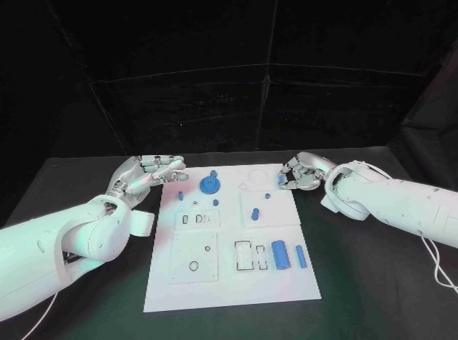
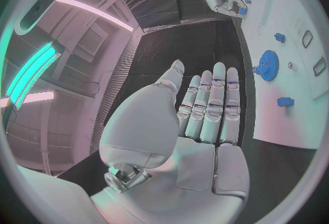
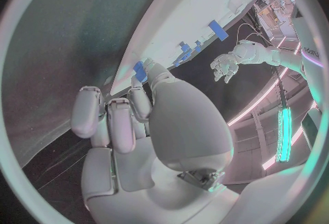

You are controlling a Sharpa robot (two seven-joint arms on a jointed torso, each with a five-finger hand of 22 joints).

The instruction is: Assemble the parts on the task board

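Observation:
The white task board (image 1: 229, 283) lies in the middle of the black table. On it are a blue gear (image 1: 210, 185), several small blue pegs such as one (image 1: 255, 212), and a thick blue cylinder (image 1: 281, 255) beside a thinner bar (image 1: 301, 256). My left hand (image 1: 147, 173) hovers at the board's far left corner, fingers straight and apart (image 2: 205, 114), holding nothing; the gear (image 2: 267, 65) lies just beyond its fingertips. My right hand (image 1: 302, 173) is at the far right corner and pinches a small blue part (image 1: 283, 178) between thumb and fingertip (image 3: 140, 70).
Open rectangular slots (image 1: 247, 255) and a round hole (image 1: 194, 266) sit in the board's near half. A white cable (image 1: 438, 269) trails over the table (image 1: 371, 283) at the right. Black curtains close off the back.

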